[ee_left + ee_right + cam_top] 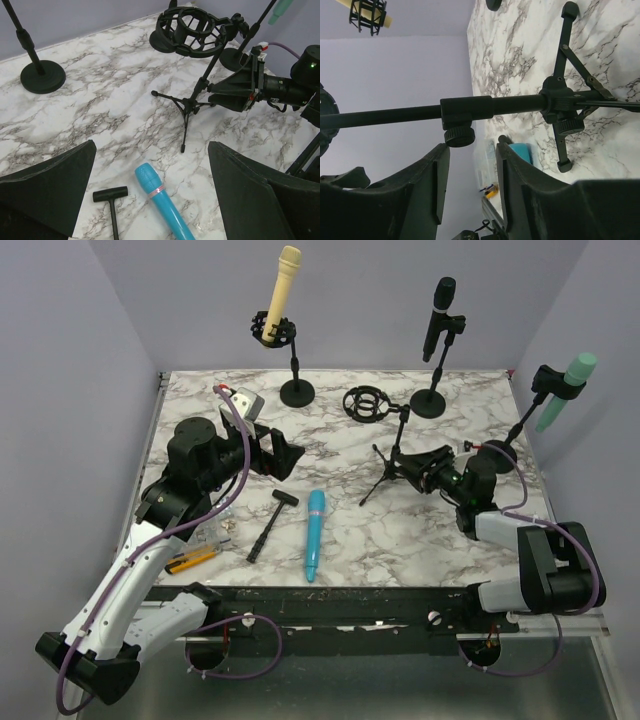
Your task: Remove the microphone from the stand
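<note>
Teal microphone point(315, 535) on table point(440, 540); left gripper point(288, 456) wide apart, right gripper point(472, 146) apart (beside tripod stand point(398, 435)).

The left arm point(130, 570) stretches forward, elbow low, its left gripper point(288, 457) spread wide. The right arm point(500, 527) folds inward, and the right gripper point(403, 468) points leftward, jaws partly apart.

The white marble-patterned table point(420, 530) is veined in grey. On it lie a slim turquoise plastic microphone point(314, 535) with a thin pink band below its head, a black T-shaped tool point(268, 530) and a yellow-and-black utility knife point(190, 560). The black metal tripod stand point(188, 105) is black throughout, ring mount included. Further back stand a long cream microphone point(283, 285), a black cylindrical microphone point(440, 310) and a mint-green microphone point(580, 368). The walls point(80, 340) are pale lilac.
</note>
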